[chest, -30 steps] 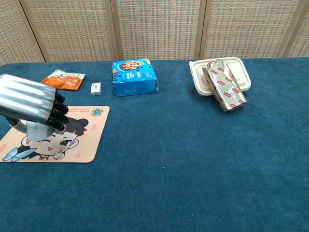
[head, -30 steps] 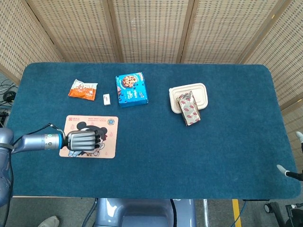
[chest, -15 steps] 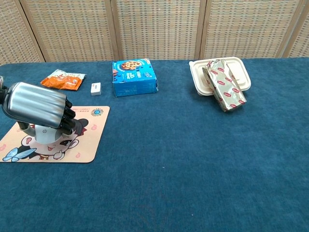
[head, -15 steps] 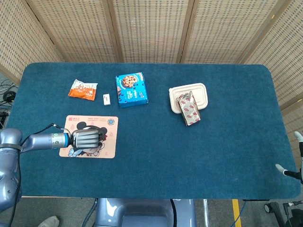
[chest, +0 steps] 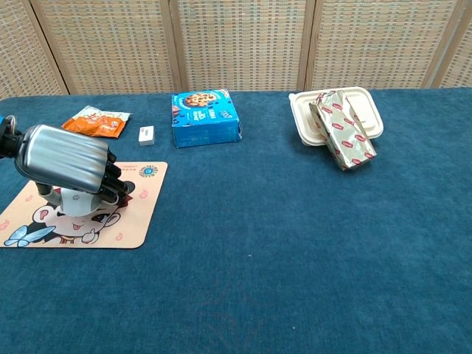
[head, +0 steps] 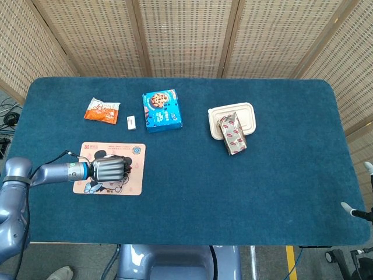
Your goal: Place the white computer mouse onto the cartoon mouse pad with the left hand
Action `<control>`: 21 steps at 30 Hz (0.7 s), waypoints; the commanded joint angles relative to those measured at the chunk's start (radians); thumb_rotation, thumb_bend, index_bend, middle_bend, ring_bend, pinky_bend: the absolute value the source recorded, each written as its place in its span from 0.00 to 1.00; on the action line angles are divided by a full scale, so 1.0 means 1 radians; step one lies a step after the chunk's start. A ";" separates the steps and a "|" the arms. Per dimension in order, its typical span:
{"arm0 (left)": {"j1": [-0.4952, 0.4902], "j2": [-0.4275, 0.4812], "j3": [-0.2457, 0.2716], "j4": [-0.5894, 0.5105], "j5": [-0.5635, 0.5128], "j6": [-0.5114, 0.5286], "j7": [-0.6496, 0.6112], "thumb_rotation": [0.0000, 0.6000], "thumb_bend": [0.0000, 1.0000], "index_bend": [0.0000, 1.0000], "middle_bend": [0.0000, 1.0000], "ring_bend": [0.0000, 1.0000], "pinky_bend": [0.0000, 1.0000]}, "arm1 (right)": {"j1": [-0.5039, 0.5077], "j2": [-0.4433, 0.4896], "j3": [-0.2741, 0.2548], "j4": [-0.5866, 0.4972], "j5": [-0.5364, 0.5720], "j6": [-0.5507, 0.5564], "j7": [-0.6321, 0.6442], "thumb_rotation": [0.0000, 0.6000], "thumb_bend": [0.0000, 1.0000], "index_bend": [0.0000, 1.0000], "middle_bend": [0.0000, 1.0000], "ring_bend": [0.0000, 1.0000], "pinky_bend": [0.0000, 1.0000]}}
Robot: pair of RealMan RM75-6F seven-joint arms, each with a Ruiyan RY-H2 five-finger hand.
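- The left hand (chest: pixel 68 158) sits low over the cartoon mouse pad (chest: pixel 136 215), palm down, with its fingers (chest: pixel 110 182) curled over the white computer mouse (chest: pixel 80 202). The grasp looks closed around the mouse's body, so I judge it held and not yet let go.
- The mouse shows as a pale shape under the palm in the chest view. Its underside seems to touch the pad, near the printed face. In the head view the hand (head: pixel 109 168) covers it almost fully.
- By this reading the placing is nearly done: the mouse is on the pad, and what remains is for the fingers to spread and the hand to lift clear without dragging it.
- Behind the pad, an orange snack packet (head: pixel 102 109) lies flat on the table (head: pixel 280 175), with a small white eraser-like block (head: pixel 132 122) just beside it.
- Further right is a blue cookie box (head: pixel 161 110), lying flat and well apart from the pad, so it should not hinder the release.
- Right of centre, a beige food tray (head: pixel 246 114) holds a patterned silver packet (head: pixel 232 134), which lies tilted over the tray's front rim and partly onto the table.
- Of the right hand only pale tips (head: pixel 348 208) show at the table's far right edge; its fingers are spread.
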 commanded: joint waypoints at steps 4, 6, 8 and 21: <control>0.000 0.003 0.009 -0.004 0.004 0.011 0.002 1.00 0.00 0.22 0.12 0.25 0.50 | -0.002 0.002 -0.001 -0.004 -0.003 0.003 0.002 1.00 0.00 0.00 0.00 0.00 0.00; 0.004 0.007 0.010 -0.005 0.002 0.015 -0.001 1.00 0.00 0.21 0.10 0.22 0.49 | -0.003 0.002 -0.001 -0.006 -0.006 0.005 0.001 1.00 0.00 0.00 0.00 0.00 0.00; 0.008 0.012 0.009 -0.005 -0.001 0.024 -0.001 1.00 0.00 0.19 0.08 0.21 0.49 | -0.004 0.003 -0.002 -0.008 -0.010 0.008 0.002 1.00 0.00 0.00 0.00 0.00 0.00; 0.070 0.196 -0.110 -0.057 -0.130 0.297 -0.019 1.00 0.00 0.06 0.00 0.15 0.43 | -0.008 0.009 -0.019 -0.034 -0.053 0.020 0.001 1.00 0.00 0.00 0.00 0.00 0.00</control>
